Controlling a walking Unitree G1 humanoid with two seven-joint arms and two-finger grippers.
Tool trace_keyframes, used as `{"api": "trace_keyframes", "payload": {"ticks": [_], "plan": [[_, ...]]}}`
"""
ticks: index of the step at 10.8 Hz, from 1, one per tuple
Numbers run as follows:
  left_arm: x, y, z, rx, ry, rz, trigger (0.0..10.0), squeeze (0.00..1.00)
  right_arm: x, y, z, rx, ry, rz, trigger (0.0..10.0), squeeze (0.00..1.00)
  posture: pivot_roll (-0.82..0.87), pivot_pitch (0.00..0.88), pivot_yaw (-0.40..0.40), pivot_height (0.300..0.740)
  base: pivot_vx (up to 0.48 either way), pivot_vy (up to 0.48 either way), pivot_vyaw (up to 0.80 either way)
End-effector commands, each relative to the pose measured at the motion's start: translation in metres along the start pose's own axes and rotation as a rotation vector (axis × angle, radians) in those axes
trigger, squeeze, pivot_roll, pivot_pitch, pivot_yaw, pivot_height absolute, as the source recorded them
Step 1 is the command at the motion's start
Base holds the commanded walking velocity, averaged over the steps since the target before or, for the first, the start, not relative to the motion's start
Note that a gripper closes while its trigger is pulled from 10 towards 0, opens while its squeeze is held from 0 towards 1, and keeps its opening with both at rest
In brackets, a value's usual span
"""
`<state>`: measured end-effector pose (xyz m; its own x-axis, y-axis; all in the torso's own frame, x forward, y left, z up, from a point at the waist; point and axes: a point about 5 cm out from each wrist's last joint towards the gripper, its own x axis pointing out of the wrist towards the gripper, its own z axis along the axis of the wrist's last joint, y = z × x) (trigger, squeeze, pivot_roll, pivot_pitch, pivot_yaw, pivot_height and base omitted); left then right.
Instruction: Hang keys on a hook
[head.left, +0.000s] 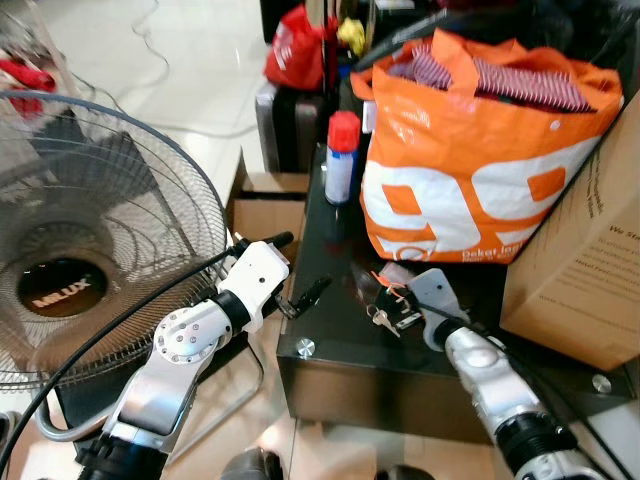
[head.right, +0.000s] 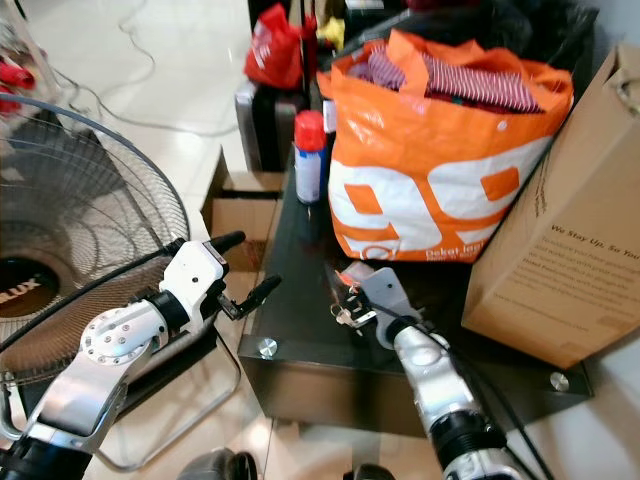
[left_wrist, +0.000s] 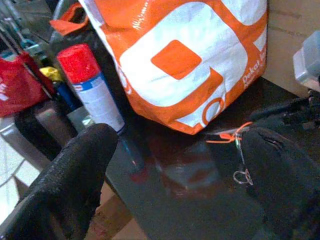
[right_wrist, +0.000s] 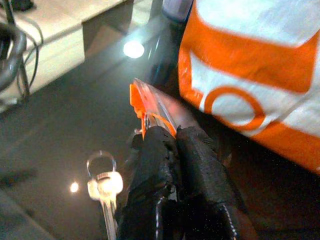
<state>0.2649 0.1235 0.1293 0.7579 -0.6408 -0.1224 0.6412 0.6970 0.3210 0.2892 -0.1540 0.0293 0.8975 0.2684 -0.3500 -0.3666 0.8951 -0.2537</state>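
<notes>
— Where are the keys (right_wrist: 104, 187)?

— On the dark glass tabletop (head.left: 330, 300), near its front edge, their tag in the right gripper (right_wrist: 172, 137). Its two black fingers are pressed together on an orange tag (right_wrist: 150, 112) tied to the bunch; one silver key and one ring lie on the tabletop beside the fingers in the right wrist view.

— How many keys altogether?

— One is plain in the wrist view. From the head views the bunch is a small tangle, and I cannot count it there.

— And the left gripper (head.left: 300, 275)?

— Spread wide with nothing between its fingers (left_wrist: 70, 175), just off the table's left edge and pointed toward the keys. In its wrist view the orange tag and a small ring show between the two fingertips, well ahead of them.

— What else stands on the table?

— One orange and white shopping bag (head.left: 480, 160), stuffed with striped cloth, directly behind the keys. One spray can (head.left: 342, 155) with a red cap at the back left. One brown cardboard box (head.left: 590, 260) on the right, cut off by the frame edge.

— Around the table?

— One standing fan (head.left: 90, 250) on the left, its grille partly behind the left arm. A red bag (head.left: 295, 45) and a dark case (head.left: 285, 125) sit farther back; things beyond them are too cluttered to name.

— A hook?

— I cannot make one out.
</notes>
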Motion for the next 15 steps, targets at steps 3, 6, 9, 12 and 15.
{"api": "trace_keyframes", "payload": {"ticks": [3, 6, 9, 12, 15], "plan": [[-0.004, 0.001, 0.005, 0.005, 0.025, 0.035, 10.0, 0.00, -0.006, -0.010, 0.010, 0.026, -0.146, -0.105, 0.0, 0.00, -0.05, 0.000, 0.015, 0.740, 0.000, 0.000, 0.00], [-0.004, 0.001, 0.003, -0.001, 0.040, 0.047, 10.0, 0.00, -0.010, -0.011, 0.007, -0.005, -0.162, -0.128, 0.0, 0.00, -0.05, 0.000, 0.017, 0.740, 0.000, 0.000, 0.00], [-0.004, 0.000, -0.001, 0.011, 0.068, 0.028, 10.0, 0.00, -0.012, -0.008, 0.017, 0.005, -0.222, -0.094, 0.0, 0.00, -0.06, 0.000, 0.016, 0.740, 0.000, 0.000, 0.00], [-0.002, -0.002, -0.005, 0.011, 0.073, 0.023, 10.0, 0.00, -0.013, -0.013, 0.011, -0.019, -0.185, -0.104, 0.0, 0.00, -0.06, 0.000, 0.017, 0.740, 0.000, 0.000, 0.00], [-0.003, 0.001, -0.008, 0.023, 0.072, 0.060, 10.0, 0.00, -0.024, -0.017, 0.042, 0.172, -0.390, -0.114, 0.0, 0.00, -0.05, 0.000, 0.006, 0.740, 0.000, 0.000, 0.00]]}}
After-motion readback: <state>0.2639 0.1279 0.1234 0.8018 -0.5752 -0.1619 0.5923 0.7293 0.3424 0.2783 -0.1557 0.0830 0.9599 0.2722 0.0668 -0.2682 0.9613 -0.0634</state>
